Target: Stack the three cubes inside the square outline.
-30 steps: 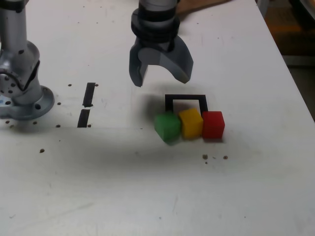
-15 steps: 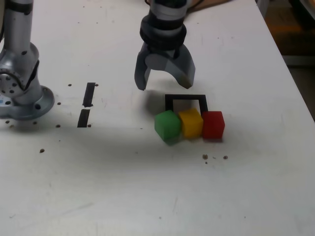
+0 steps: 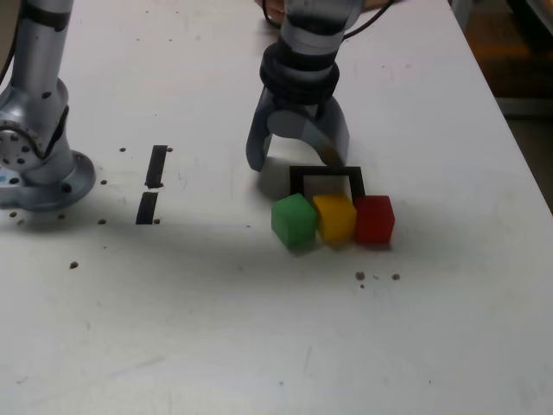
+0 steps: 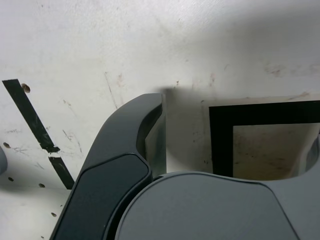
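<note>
1. The gripper [image 3: 298,162], upper centre of the exterior view, hangs with jaws spread wide and holding nothing.
2. The square outline [image 3: 327,177] sits just below it, one jaw over its far edge.
3. Green cube [image 3: 294,220], yellow cube [image 3: 335,216] and red cube [image 3: 374,219] line up along the outline's near edge, lower right of the gripper.
</note>
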